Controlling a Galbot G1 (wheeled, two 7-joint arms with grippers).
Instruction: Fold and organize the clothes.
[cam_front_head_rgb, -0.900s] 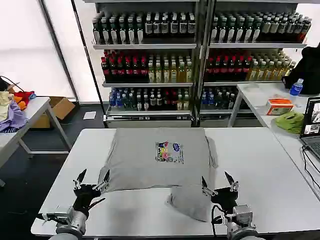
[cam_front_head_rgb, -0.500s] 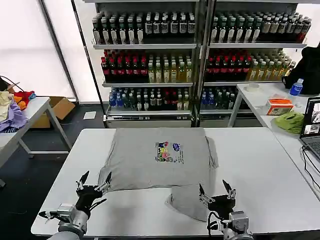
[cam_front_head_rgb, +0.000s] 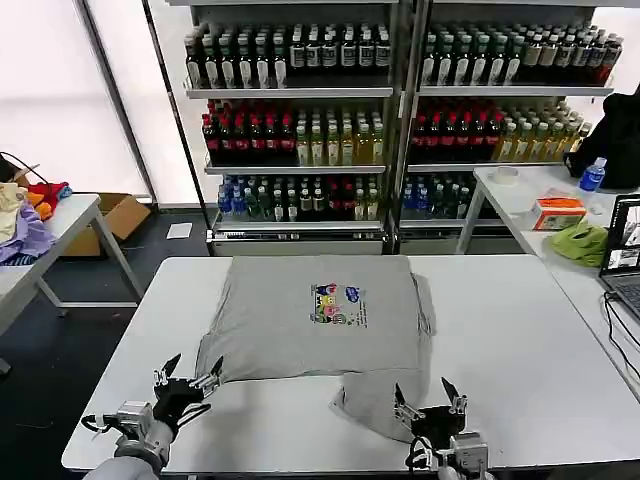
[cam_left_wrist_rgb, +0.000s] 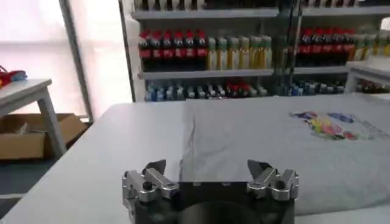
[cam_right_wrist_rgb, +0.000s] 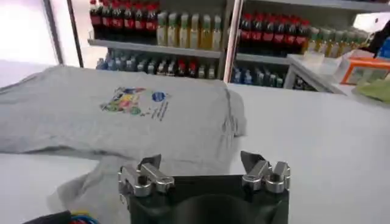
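Observation:
A light grey shirt (cam_front_head_rgb: 320, 320) with a small multicolour chest print (cam_front_head_rgb: 338, 303) lies flat on the white table (cam_front_head_rgb: 520, 340). Its near right corner is bunched into a fold (cam_front_head_rgb: 375, 405) close to the front edge. My left gripper (cam_front_head_rgb: 187, 375) stands open just off the shirt's near left corner, holding nothing. My right gripper (cam_front_head_rgb: 427, 397) is open beside the bunched fold, also empty. In the left wrist view the gripper (cam_left_wrist_rgb: 207, 168) faces the shirt (cam_left_wrist_rgb: 274, 146). From the right wrist, that gripper (cam_right_wrist_rgb: 200, 162) sits low with the shirt (cam_right_wrist_rgb: 122, 122) and its print (cam_right_wrist_rgb: 134, 100) ahead.
Shelves of bottles (cam_front_head_rgb: 400, 120) stand behind the table. A second table at the right carries a laptop (cam_front_head_rgb: 625, 250), a lime-green cloth (cam_front_head_rgb: 580, 242) and an orange box (cam_front_head_rgb: 558, 212). A side table at the left (cam_front_head_rgb: 60, 225) holds coloured garments (cam_front_head_rgb: 25, 215).
Both grippers have lowered toward the table, staying open. The shirt has not moved.

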